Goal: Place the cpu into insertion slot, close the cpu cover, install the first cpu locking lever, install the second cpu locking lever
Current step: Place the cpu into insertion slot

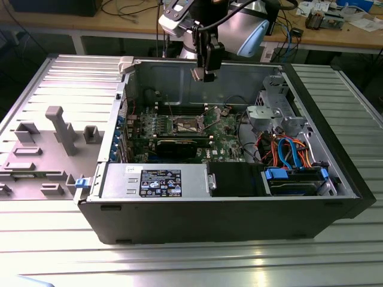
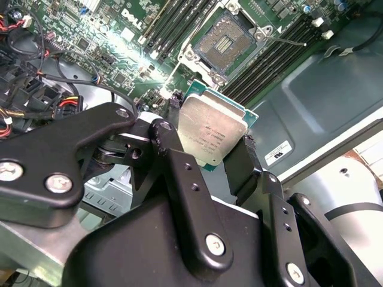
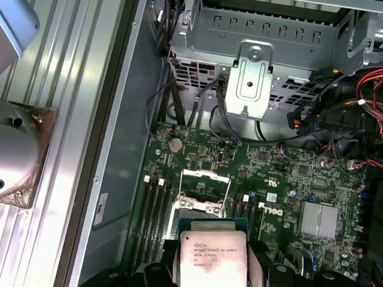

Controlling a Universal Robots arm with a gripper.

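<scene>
Over at the exterior view's left, a grey plastic tray [image 1: 36, 161] with a few upright blocks lies on the ribbed metal table [image 1: 179, 263]. Just beside it sits the computer case [image 1: 227, 221], lying on its side with the open side up. A labelled power supply [image 1: 158, 182] runs along the case's near wall.

Toward the middle, the green motherboard [image 1: 224, 134] lies flat on the case floor. The socket [image 1: 187, 124] sits in it between rows of long narrow memory slots. Above the board and well clear of it hangs the gripper [image 1: 203, 75]. Its two black fingers [image 2: 173, 155] are clamped on opposite edges of the chip [image 2: 212, 134].

The chip is up in the air, not touching the board. Its dull silver top faces the wrist cameras, with a thin green edge showing round it. In both wrist views the socket lies below the chip and apart from it. In the second wrist view the socket's dark centre is uncovered inside its silver rim.

Further to the exterior view's right, a bare metal drive cage [image 1: 272, 98] stands against the case wall. Orange and blue cables [image 1: 287, 149] are bundled below it, beside a blue-edged bay [image 1: 296, 176]. A wooden workbench [image 1: 119, 24] stands behind the case.
</scene>
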